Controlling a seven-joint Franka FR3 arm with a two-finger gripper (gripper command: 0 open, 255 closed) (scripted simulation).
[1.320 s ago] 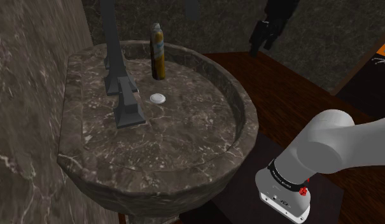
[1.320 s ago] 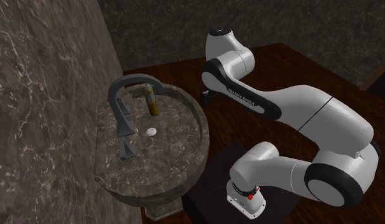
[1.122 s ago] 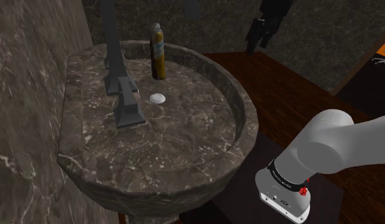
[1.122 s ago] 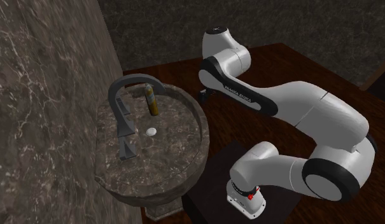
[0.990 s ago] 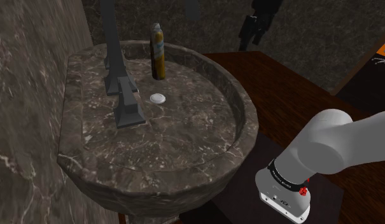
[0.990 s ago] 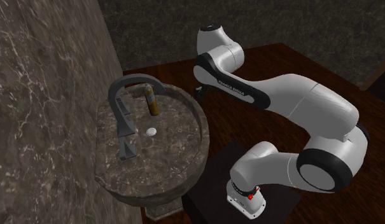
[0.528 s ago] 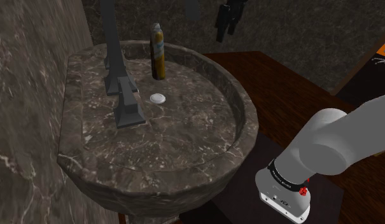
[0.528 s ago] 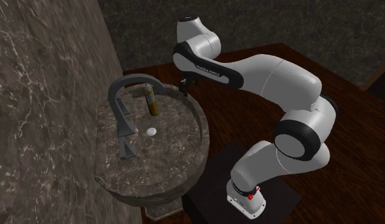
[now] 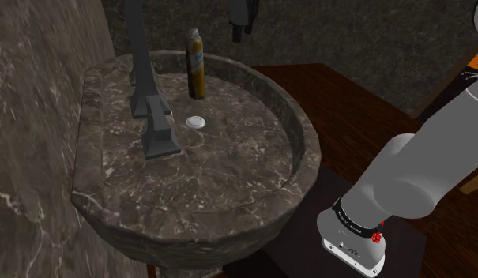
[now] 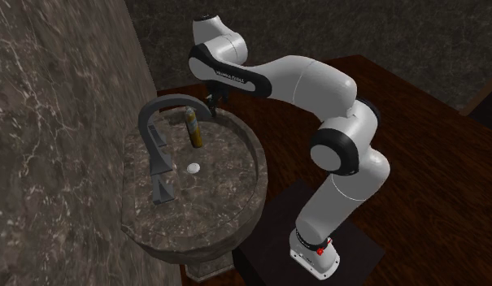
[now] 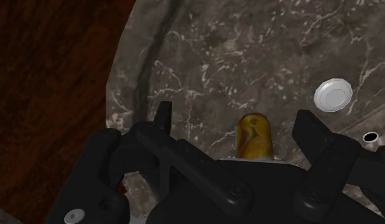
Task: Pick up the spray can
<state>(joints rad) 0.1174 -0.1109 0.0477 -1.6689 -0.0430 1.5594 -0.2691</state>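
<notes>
The spray can [image 9: 196, 67] stands upright at the back of the dark marble sink [image 9: 304, 142], a tall yellow-brown cylinder with a grey cap, next to the faucet. The second exterior view has the can [image 10: 193, 128] under the faucet's arch. My gripper [image 9: 243, 31] hangs above the sink's far rim, to the can's right in the shoulder view and higher than its cap. Looking along the hand, the can [image 11: 253, 137] lies below and between the two black fingers, untouched. The gripper [image 11: 234, 114] is open with nothing in it.
A tall dark faucet [image 9: 142, 63] with a block handle [image 9: 160, 134] rises just left of the can. A white drain plug [image 9: 197, 122] lies in the basin. A marble wall [image 9: 31, 118] closes the left side. Dark wooden floor [image 9: 348, 95] lies beyond the sink.
The arm has swung toward the sink. The gripper travelled leftward in the shoulder view, from over the wooden floor to above the sink's far rim near the can. The can stayed put.
</notes>
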